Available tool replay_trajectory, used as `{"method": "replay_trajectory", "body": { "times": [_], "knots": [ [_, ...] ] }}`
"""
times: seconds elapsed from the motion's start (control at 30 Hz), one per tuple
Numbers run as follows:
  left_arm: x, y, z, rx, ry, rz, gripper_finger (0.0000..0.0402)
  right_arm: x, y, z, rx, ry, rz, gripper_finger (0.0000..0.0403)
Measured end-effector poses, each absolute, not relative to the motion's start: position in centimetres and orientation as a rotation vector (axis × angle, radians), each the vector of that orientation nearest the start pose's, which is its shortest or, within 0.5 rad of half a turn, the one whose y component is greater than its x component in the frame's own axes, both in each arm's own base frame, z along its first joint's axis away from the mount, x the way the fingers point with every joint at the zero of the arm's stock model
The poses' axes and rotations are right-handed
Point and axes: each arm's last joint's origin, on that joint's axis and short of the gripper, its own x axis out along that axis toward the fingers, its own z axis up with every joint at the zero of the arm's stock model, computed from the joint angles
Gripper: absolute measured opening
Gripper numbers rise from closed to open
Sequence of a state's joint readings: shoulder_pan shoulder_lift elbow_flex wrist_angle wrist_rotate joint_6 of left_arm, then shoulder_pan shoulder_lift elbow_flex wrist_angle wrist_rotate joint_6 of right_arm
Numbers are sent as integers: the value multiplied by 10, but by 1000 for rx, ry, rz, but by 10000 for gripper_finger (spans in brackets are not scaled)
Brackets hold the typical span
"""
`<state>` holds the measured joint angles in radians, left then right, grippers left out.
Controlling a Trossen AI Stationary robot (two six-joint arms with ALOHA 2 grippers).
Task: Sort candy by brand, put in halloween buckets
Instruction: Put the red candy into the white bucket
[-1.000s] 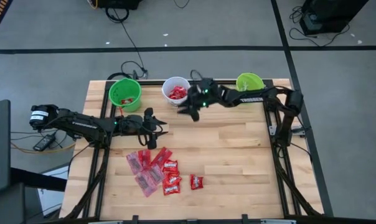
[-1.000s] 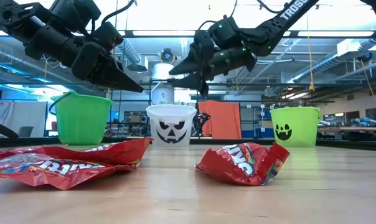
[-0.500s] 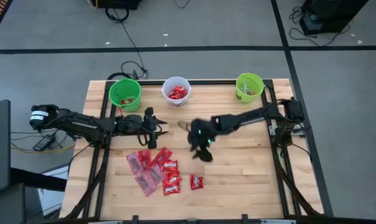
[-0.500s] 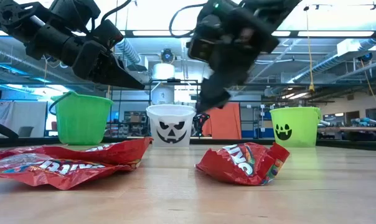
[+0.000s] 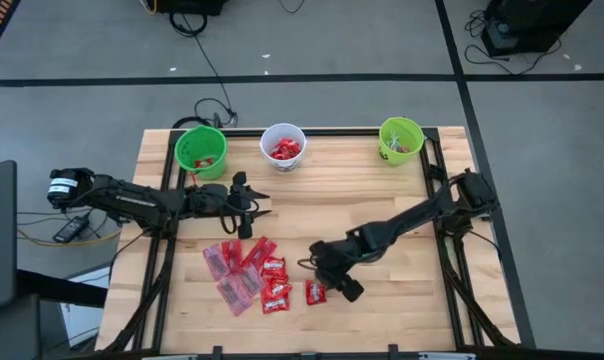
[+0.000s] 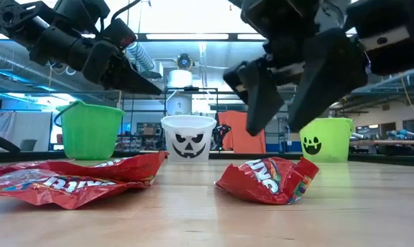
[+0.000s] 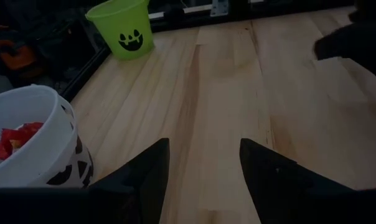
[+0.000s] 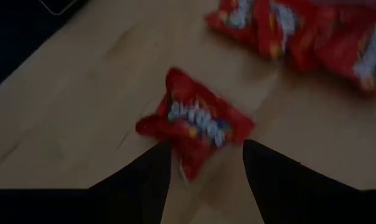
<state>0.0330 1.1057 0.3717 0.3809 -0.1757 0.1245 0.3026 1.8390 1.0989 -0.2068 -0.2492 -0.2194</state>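
Hovering open over a red packet (image 8: 197, 127), right claw (image 8: 203, 165).

L gripper (image 5: 257, 193) raised, fingers apart, R gripper (image 6: 299, 103) low, tilted down, fingers spread

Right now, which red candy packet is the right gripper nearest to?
The lone red packet lying apart at the right end of the pile. The open right gripper hovers just above it; the other packets cluster farther left.
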Motion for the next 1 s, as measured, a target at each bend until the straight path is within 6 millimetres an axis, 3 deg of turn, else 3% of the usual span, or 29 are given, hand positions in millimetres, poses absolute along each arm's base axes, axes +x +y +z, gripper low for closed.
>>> {"method": "replay_trajectory", "body": {
  "times": [0.37, 0.53, 0.73, 1.0],
  "knots": [
    [213, 12, 185, 147, 378, 184, 202, 356, 135, 126, -260, 873, 702, 206],
    [213, 12, 186, 148, 373, 184, 202, 359, 133, 124, -298, 865, 657, 155],
    [214, 12, 186, 145, 367, 185, 202, 365, 114, 127, -255, 867, 601, 21],
    [213, 12, 185, 119, 381, 189, 202, 378, 72, 153, -152, 765, 425, 24]
  ]
}}
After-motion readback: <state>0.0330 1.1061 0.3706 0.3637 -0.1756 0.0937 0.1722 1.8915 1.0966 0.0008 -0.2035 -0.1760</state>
